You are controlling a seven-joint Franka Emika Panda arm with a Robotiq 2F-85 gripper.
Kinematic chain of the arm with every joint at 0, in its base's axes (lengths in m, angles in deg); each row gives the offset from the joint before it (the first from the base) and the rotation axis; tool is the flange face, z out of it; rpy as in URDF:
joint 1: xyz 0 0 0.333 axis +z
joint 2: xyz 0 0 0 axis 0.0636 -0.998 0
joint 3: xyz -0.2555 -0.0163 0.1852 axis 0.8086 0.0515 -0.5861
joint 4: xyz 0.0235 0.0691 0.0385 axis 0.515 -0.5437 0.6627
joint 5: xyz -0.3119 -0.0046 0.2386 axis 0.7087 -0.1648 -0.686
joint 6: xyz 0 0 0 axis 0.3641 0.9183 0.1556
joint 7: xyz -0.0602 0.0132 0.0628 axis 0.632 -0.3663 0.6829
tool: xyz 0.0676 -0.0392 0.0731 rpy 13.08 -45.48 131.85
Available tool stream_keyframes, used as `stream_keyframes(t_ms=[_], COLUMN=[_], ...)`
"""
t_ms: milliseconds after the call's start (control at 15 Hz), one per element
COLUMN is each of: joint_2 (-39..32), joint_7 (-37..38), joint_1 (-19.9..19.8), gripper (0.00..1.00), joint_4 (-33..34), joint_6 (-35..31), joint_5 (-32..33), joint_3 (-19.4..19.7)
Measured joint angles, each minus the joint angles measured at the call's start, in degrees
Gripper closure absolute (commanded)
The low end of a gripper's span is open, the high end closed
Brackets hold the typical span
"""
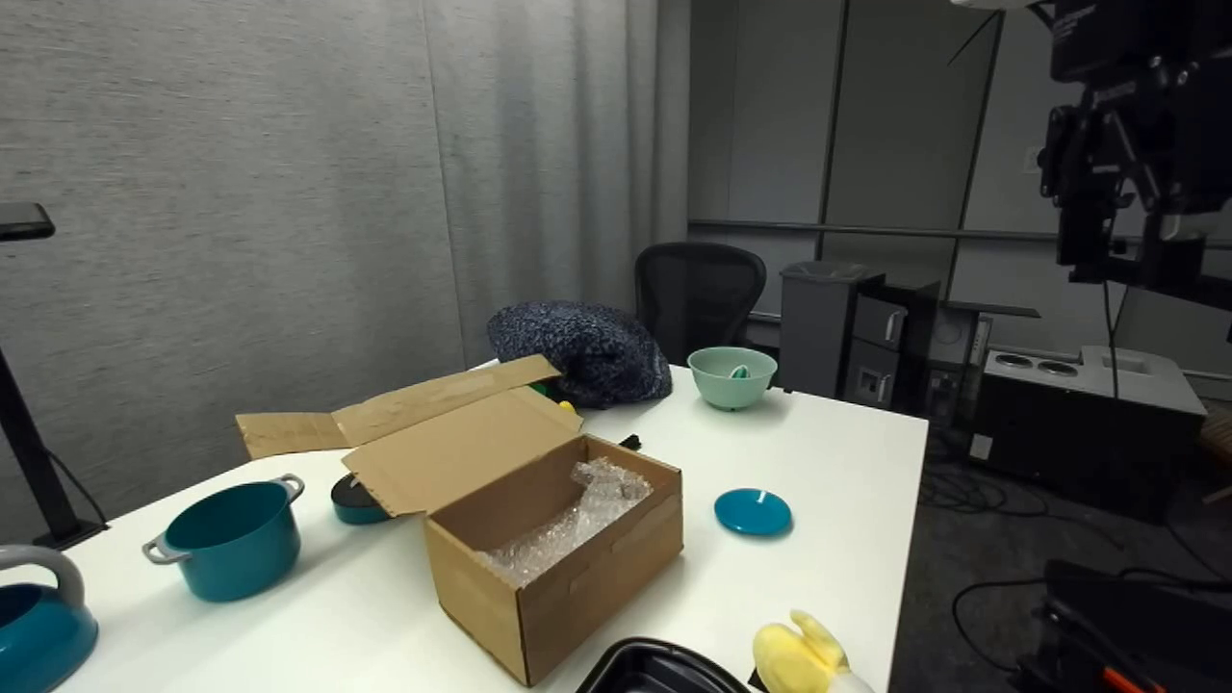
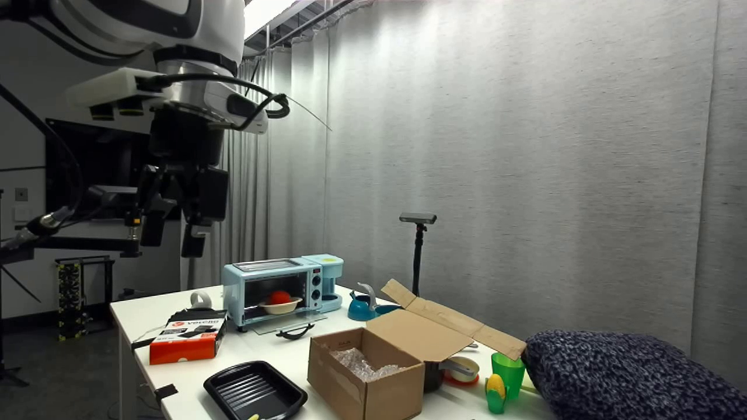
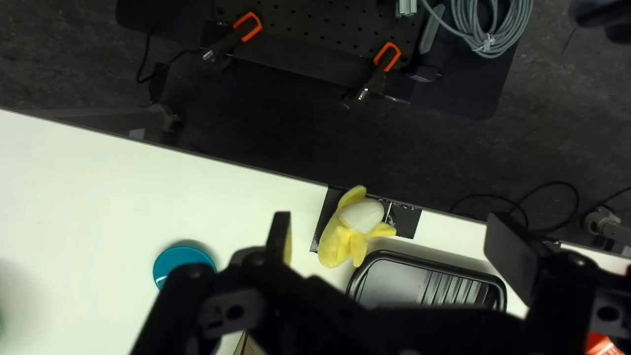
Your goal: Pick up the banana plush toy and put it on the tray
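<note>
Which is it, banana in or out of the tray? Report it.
Out. The wrist view shows the banana lying beside the tray, partly over a black patch.

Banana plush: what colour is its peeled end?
The peeled end is whitish, clearest in the wrist view.

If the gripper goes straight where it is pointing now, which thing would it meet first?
Perhaps the banana plush toy, at the table's edge: the open gripper points down, and the toy appears within its opening in the wrist view. Depth is unclear; it could meet the edge or pass beyond it.
</note>
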Motion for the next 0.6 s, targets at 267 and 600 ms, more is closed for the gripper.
stream_keyframes(t_ms=[267, 600], joint_2=[-0.17, -1.68], joint_7=[0.01, 1.72], joint_1=[0.0, 0.0], gripper=[0.0, 0.0], joint_4=[-0.22, -5.58], joint_6=[-0.34, -7.8], joint_5=[-0.05, -0.26], joint_3=[0.0, 0.0])
